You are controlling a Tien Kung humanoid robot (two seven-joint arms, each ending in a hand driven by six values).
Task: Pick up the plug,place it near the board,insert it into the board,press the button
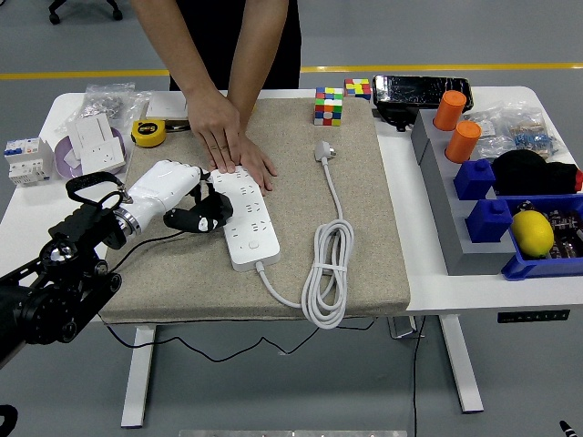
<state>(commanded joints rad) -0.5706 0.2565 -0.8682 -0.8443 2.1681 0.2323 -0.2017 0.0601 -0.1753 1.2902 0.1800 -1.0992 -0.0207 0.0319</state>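
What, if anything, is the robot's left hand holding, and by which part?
The left hand holds a black plug, its fingers closed around the plug's body at the left edge of the white power strip, which a person's hands press down.

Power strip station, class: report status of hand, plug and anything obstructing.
Left hand shut on black plug, at power strip left edge. Person's hands pinning strip's far end. Right hand out of view.
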